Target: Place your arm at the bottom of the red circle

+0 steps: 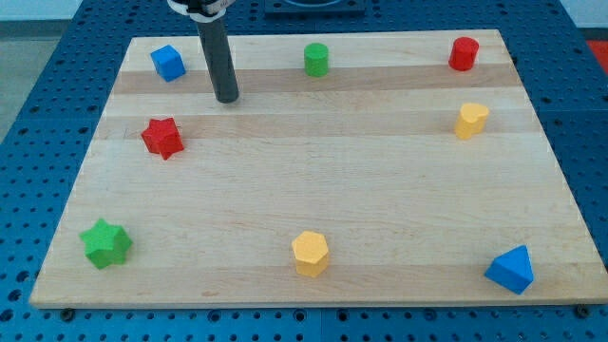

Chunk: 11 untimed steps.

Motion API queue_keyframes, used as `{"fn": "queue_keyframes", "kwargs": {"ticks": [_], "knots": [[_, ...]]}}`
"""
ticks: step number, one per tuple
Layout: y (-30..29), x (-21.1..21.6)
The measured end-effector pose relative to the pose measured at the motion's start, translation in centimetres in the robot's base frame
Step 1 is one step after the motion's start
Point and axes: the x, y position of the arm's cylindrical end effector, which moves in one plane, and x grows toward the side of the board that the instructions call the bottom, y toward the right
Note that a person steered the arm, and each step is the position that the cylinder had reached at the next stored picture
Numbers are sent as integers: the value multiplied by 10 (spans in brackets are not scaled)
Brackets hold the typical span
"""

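No jaws fitted, so no grip state; my tip (226,98) sits far left of the red cylindrical circle block (463,53) at the wooden tabletop (313,190) top-right; the green cylinder block (316,59), left of it, could be clipped if crossed too low.

- Pretty bright, even light all over; the pale wooden desk (313,190) looks almost washed out across the middle of the frame.
- Shadows are soft and short, hugging each block; the green star (105,243) at lower left and the yellow block (311,254) at bottom centre just have a faint dark rim underneath.
- No harsh glare spots anywhere on the wood.
- Focus is decent throughout, a bit soft and low-res, with block edges slightly fuzzy.
- The desk's edges look straight, no obvious bending at the corners.
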Motion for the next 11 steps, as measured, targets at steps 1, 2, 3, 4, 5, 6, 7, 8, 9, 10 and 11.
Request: {"fn": "queue_keyframes", "kwargs": {"ticks": [1,2,3,4,5,6,7,8,9,10,11], "knots": [[0,-2],[0,-4],[-2,-3],[-28,46],[-28,47],[-1,118],[9,146],[76,141],[170,104],[242,74],[258,64]]}}
